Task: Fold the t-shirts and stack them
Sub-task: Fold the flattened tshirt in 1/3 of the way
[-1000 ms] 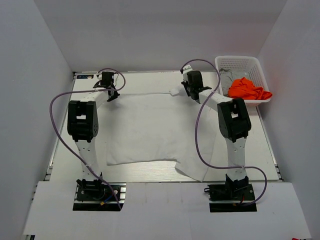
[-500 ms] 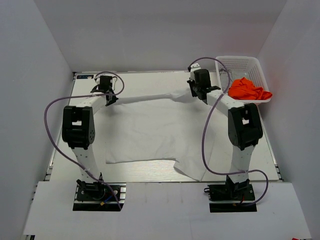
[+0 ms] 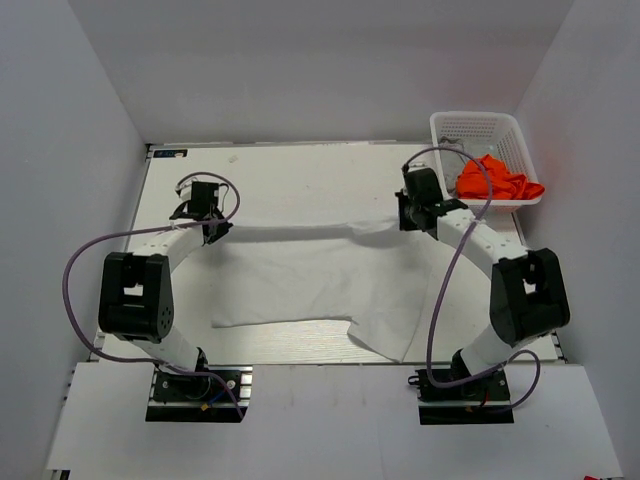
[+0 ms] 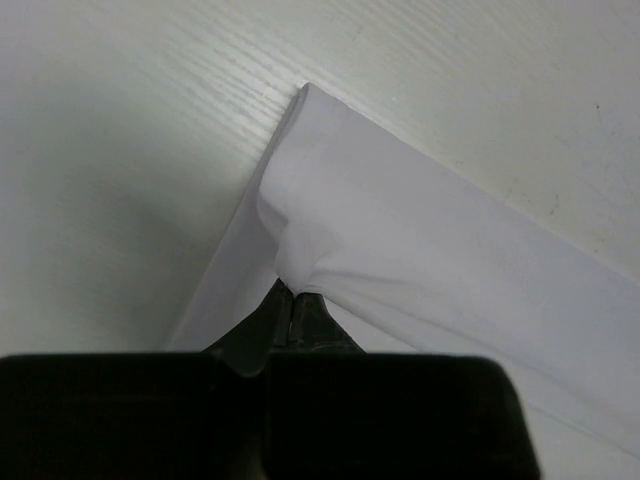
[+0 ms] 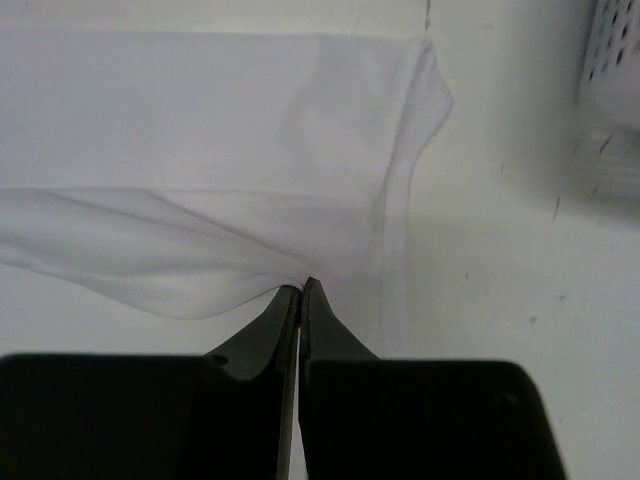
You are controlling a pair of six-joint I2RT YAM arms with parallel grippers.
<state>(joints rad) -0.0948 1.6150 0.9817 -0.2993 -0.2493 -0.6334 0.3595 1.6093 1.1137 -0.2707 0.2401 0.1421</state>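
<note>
Left gripper [image 4: 290, 302]: its jaws are pressing together on one far corner of the white t-shirt [image 3: 310, 285], and bunched cloth is covering the very tips

Right gripper [image 5: 300, 290]: its jaws are pinching the opposite far corner beside a sleeve, the tips disappearing under a fold

White t-shirt: it is lying spread on the table [image 3: 300, 170] between the two arms, its far edge stretching as a narrow band from gripper to gripper; whether that band is touching the layer beneath cannot be told

Orange t-shirt [image 3: 498, 180]: it is sitting crumpled in the basket [image 3: 480, 118] at the far right, with the right arm's cable [image 3: 462, 170] crossing part of it

Wrist views: dark gripper bodies are filling the lower part of both, and only a blurred strip of basket lattice is showing at the right wrist view's edge
</note>
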